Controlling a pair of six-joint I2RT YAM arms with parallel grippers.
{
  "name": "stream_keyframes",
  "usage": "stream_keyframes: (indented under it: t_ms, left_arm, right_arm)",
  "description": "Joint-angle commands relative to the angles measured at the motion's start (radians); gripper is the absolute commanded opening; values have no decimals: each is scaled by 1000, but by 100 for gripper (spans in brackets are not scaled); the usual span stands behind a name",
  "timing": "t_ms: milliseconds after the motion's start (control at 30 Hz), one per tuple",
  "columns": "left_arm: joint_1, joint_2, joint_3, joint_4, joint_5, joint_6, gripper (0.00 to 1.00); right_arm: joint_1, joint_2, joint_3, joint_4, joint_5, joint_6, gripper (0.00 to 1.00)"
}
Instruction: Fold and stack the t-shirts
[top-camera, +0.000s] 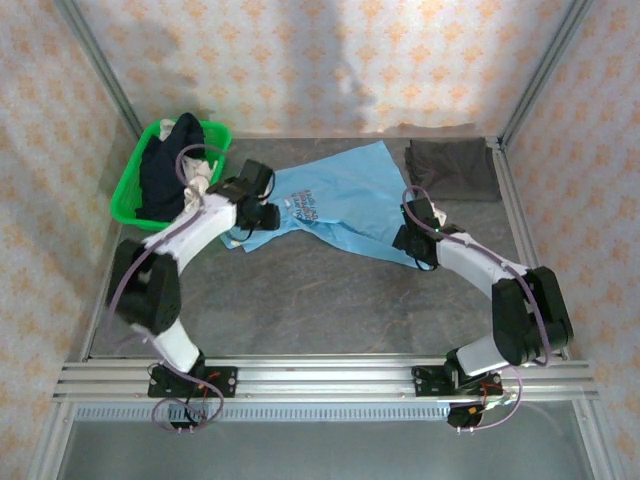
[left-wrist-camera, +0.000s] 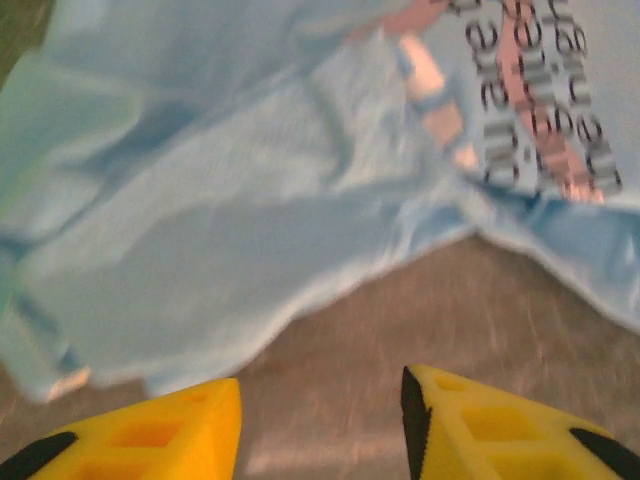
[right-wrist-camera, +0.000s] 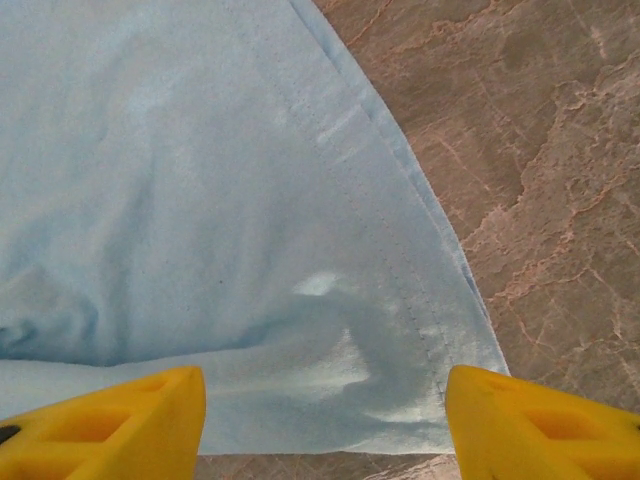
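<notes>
Blue shirt lies rumpled on the desk, print up; grey shirt sits folded far right. Left tool is spread and empty, over bare desk just near the bunched left edge; right tool is spread wide over the near-right hem corner. Judgement: pinch both edges low, draw them apart to flatten before folding; the bunched side may snag double layers.

Lab rig: aluminium frame, wallpapered walls

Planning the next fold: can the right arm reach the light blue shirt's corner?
Probably yes: the open right claw hovers at a corner of the light blue shirt, lying flat and uncovered.
</notes>
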Motion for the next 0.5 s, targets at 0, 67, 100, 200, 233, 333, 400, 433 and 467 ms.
stream_keyframes:
  t_ms: [0,67,100,200,233,333,400,433,467]
  left_arm:
    - [3,142,164,-30,-38,38,48]
    - [3,237,255,-46,-39,41,50]
    - [4,272,298,-51,-42,46,51]
    - [4,379,422,-114,-53,54,45]
    - [3,405,448,-136,-49,55,37]
    - [4,383,414,-116,-44,40,15]
    - [0,323,348,-84,-54,26,7]
    - [-2,291,320,-75,-62,23,1]
    - [-6,260,296,-73,-67,22,0]
  right_arm:
    - [-3,9,12,7,1,7,65]
    - [-3,4,8,3,5,8,65]
    - [-3,3,5,7,2,6,65]
    - [-3,0,-1,5,2,3,65]
    - [-3,-2,-1,0,5,1,65]
    - [-3,-10,-4,-5,18,-3,65]
    - [-3,-17,-5,-9,27,-4,65]
    - [-3,-20,-6,-9,29,-5,65]
    - [-3,-19,-6,-8,29,-4,65]
